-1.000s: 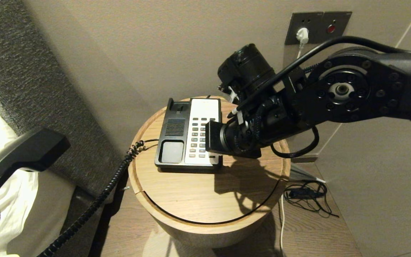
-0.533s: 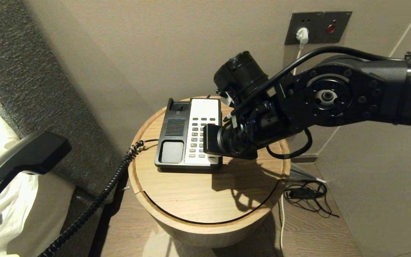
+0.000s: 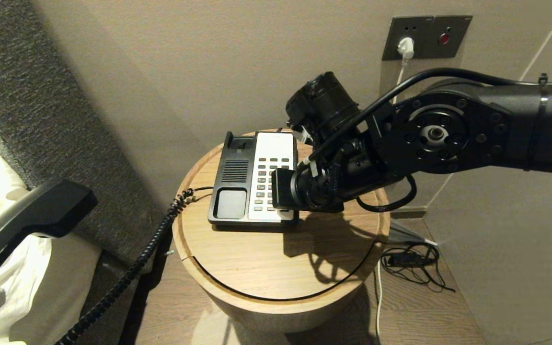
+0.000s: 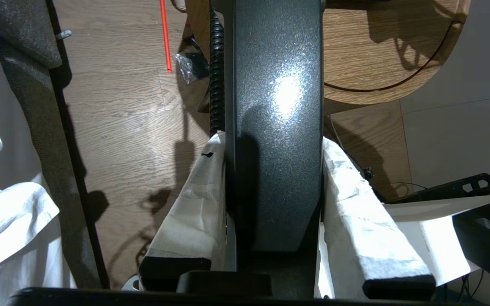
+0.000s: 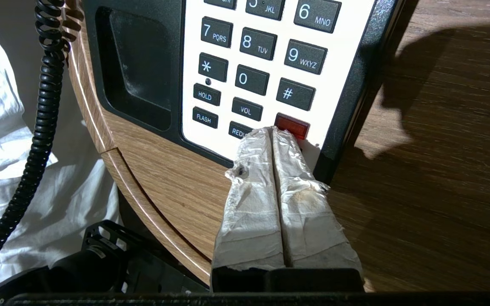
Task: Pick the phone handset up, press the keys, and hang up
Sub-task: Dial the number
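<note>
Head view: we've got the handset off the hook and our other arm down at the keypad.

Over on the left, our left gripper (image 4: 272,272) is clamped on the handset (image 3: 31,213), held up beside the bed, its coiled cord (image 3: 127,273) trailing to the phone (image 3: 254,179) on the round table (image 3: 257,268). Our right gripper (image 5: 272,134) has its fingers pressed together holding nothing, tips at the red key (image 5: 292,125).
</note>
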Controlling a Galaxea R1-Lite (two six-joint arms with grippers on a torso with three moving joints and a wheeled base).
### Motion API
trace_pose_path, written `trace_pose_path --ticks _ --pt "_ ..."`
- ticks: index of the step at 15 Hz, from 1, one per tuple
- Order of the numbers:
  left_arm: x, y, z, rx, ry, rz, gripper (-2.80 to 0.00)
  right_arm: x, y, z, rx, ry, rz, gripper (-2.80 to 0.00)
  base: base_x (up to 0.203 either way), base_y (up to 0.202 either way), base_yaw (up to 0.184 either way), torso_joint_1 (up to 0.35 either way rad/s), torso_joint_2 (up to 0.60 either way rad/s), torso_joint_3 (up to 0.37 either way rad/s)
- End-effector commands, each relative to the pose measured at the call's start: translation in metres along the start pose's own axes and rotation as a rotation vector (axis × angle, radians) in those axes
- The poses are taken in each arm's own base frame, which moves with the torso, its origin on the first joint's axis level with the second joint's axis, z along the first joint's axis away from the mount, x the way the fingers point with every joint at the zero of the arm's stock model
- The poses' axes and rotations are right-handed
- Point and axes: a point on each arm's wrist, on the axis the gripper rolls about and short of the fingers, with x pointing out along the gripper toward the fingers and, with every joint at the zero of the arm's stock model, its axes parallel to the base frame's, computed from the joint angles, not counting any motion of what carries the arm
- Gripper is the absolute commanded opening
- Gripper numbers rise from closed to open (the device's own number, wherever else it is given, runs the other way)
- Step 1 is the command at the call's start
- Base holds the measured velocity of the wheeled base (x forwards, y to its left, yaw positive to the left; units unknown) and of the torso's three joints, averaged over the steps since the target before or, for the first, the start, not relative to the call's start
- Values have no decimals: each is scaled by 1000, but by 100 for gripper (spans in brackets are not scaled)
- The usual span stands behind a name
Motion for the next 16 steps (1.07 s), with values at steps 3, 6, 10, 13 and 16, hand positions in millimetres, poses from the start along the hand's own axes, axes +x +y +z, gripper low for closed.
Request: trace_pose_path --ticks 3,6,10,13,16 --pt "1 0 -1 -1 9 4 -280 -5 -1 0 -10 -5 -3 -280 0 0 0 0 0 0" --pt "1 0 -1 -2 5 2 -280 -14 6 11 4 -61 40 -280 0 0 0 0 0 0" --pt "1 0 -2 -2 8 0 -280 -27 8 15 27 -91 60 -280 0 0 0 0 0 0" --pt "2 1 -4 -1 13 4 -280 -55 4 14 39 -89 54 -280 0 0 0 0 0 0" --pt "9 2 -7 -3 9 10 -280 -120 -21 6 60 -53 -32 -280 0 0 0 0 0 0"
